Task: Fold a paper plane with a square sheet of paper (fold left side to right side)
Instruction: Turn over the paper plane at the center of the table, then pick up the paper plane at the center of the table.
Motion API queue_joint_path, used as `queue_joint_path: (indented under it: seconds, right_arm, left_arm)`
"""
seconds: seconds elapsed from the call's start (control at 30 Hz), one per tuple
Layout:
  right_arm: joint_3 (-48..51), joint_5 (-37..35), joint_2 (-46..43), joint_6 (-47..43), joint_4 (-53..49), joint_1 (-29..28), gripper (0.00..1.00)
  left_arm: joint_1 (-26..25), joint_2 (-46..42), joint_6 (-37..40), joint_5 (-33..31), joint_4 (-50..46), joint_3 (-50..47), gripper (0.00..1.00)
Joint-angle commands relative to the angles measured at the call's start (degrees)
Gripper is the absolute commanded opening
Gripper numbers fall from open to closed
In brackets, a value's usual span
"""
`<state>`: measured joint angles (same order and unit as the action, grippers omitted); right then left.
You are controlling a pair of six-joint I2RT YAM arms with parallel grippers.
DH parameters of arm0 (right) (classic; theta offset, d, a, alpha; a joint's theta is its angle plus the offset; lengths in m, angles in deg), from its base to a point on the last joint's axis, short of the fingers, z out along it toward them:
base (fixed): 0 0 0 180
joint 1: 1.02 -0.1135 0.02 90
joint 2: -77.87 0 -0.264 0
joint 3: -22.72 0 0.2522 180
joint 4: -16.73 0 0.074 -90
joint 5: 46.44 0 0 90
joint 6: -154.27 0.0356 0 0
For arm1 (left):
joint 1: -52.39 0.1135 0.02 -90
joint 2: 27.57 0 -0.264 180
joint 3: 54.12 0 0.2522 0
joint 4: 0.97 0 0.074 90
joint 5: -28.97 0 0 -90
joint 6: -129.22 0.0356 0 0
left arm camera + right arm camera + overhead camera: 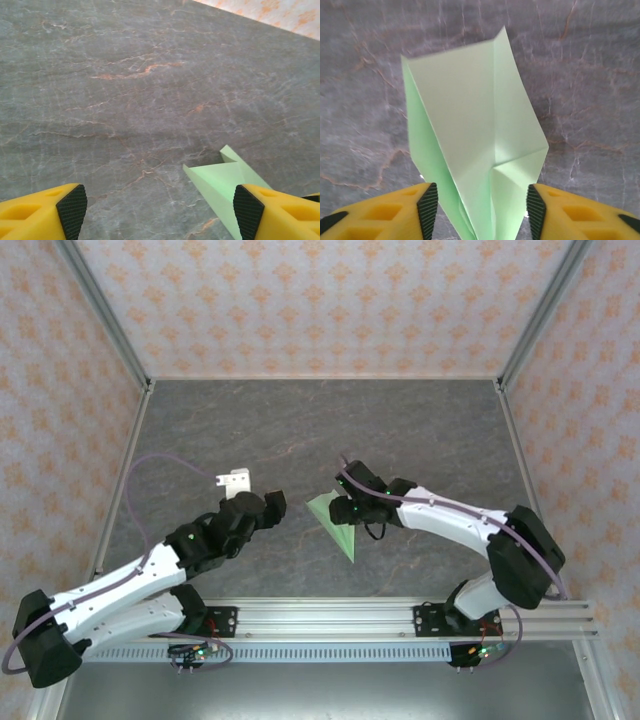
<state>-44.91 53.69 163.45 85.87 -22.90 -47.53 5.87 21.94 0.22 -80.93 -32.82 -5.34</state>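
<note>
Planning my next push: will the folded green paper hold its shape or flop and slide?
Likely floppy: the folded paper is thin, its flaps lifting at the creases. Probably very light, so a push may skate it across the smooth table.

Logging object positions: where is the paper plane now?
Top view: paper plane lies mid-table, just left of the right claw, apart from the left claw.

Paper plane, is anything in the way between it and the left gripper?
No, nothing visible. Bare table lies between the left gripper and the paper plane. The small white piece sits off to the side, beyond the gripper, not between them.
</note>
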Motion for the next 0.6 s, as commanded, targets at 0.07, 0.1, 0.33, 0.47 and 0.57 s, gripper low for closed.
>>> queue_joint_path:
  seconds: [0.07,0.1,0.33,0.47,0.57]
  right_arm:
    - [-1.2,1.3,2.8,-2.3,-2.4,-0.4,0.58]
    - [-1.3,1.8,3.2,-2.6,-2.4,-0.6,0.57]
    - [-1.4,4.2,4.5,-2.6,-1.5,-1.1,0.53]
    - [-1.9,3.6,5.9,-2.6,-2.1,-1.2,0.48]
    - [-2.5,3.9,6.9,-2.9,-2.3,-1.4,0.45]
  left_arm:
    - [-0.2,-3.6,3.1,2.6,4.4,-2.8,0.93]
    - [-0.2,-4.1,3.7,3.0,4.8,-3.0,0.94]
    - [-0.2,-5.0,4.7,3.6,4.5,-3.2,0.95]
    - [-0.3,-5.0,4.4,3.3,4.5,-3.3,0.95]
    - [-0.2,-5.0,4.3,2.9,4.0,-3.1,0.95]
